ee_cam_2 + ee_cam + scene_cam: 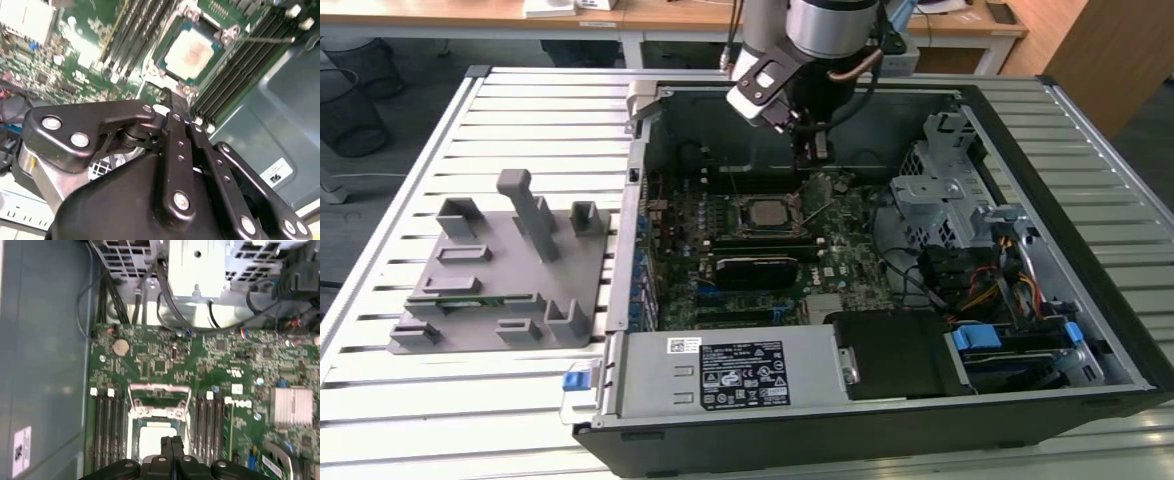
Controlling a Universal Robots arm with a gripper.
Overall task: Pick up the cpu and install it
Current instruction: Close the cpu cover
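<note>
Open computer case (854,440) on slatted metal table (520,400), wooden desks (480,12) behind; gripper (817,153) over motherboard (841,255), closed up, holding nothing.
Exterior view: cpu (770,213) lying in socket (736,216), well apart from grey fixture (507,270). Second wrist view: closed fingers (178,145) near cpu (192,50), not touching. First wrist view: cpu's (155,432) near edge hidden behind fingertips (166,446).
</note>
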